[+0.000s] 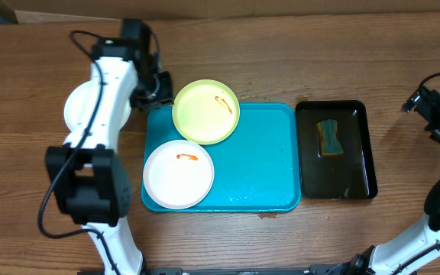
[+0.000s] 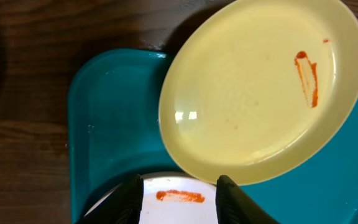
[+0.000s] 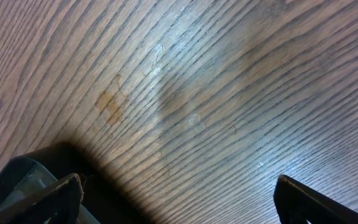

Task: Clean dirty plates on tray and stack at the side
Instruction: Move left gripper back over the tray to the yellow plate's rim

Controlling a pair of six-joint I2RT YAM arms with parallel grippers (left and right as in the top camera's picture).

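Under me the wooden table [image 1: 281, 53] carries the turquoise tray [image 1: 258, 168] mid-surface, a black tray [image 1: 354, 176] just beside it toward the right edge, and a white plate [image 1: 75, 111] near the left edge.

Right half of tray [image 1: 258, 168] bare: open approach from above. Left half taken by yellow-green plate [image 1: 205, 112], overhanging the far rim, and white plate [image 1: 178, 174] just beside it. Black tray [image 1: 361, 153] flanks the right side. Left arm [image 1: 101, 114] spans the table [image 1: 296, 53] left of the tray.
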